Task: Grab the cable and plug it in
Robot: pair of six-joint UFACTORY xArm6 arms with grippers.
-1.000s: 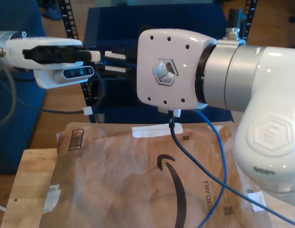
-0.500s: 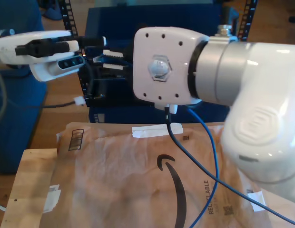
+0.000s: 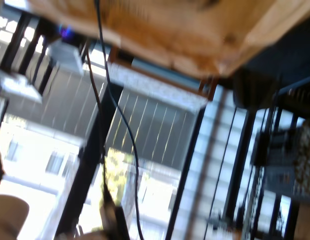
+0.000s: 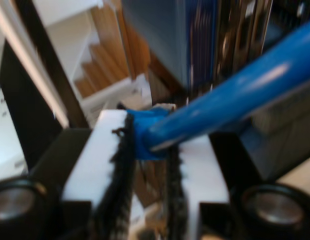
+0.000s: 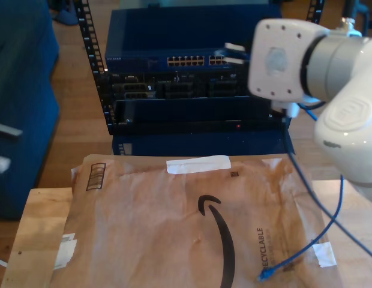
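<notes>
My second gripper is shut on the blue-booted plug of the cable, which leaves the pads as a thick blue line. In the exterior view this gripper is at the upper right, with its fingertips at the port row of the blue network switch. From that arm the thin blue cable hangs down, and its free plug lies on the brown paper envelope. The first wrist view is blurred and looks at windows, black frames and a thin dark wire.
The switch sits in a black rack behind the wooden table. A thicker dark robot cable drops from the second arm across the envelope. A blue padded object stands at the exterior view's left.
The second arm swung to the exterior view's right, uncovering the rack and bringing its fingertips to the switch ports. The other arm drew back to the exterior view's left edge. The cable's free plug now lies on the envelope.
</notes>
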